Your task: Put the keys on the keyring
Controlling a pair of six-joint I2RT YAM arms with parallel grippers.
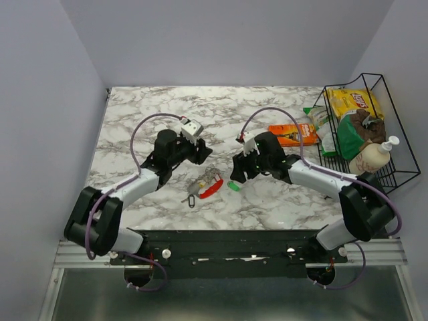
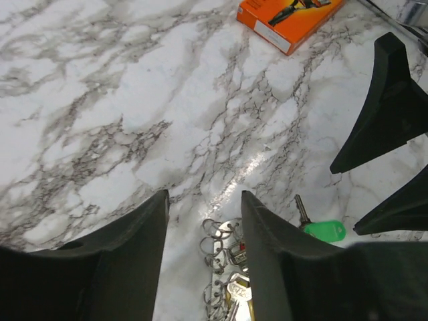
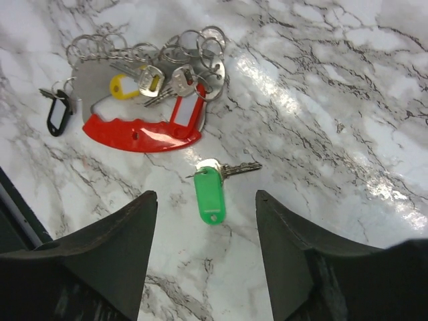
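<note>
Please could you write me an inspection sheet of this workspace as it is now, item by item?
Surface: marble table, no spill seen.
Job's things: key bunch with many rings, a yellow tag and a red holder; green-tagged key lies loose beside it, on its own small ring.
Clutter: orange packet behind the right arm.
Grippers: left gripper open above the key bunch; right gripper open, facing the green-tagged key; neither holds anything.
Cables: purple cables arch over both arms, away from the keys.
Surroundings: wire basket at the right with snack bags and a pump bottle; plain walls.
</note>
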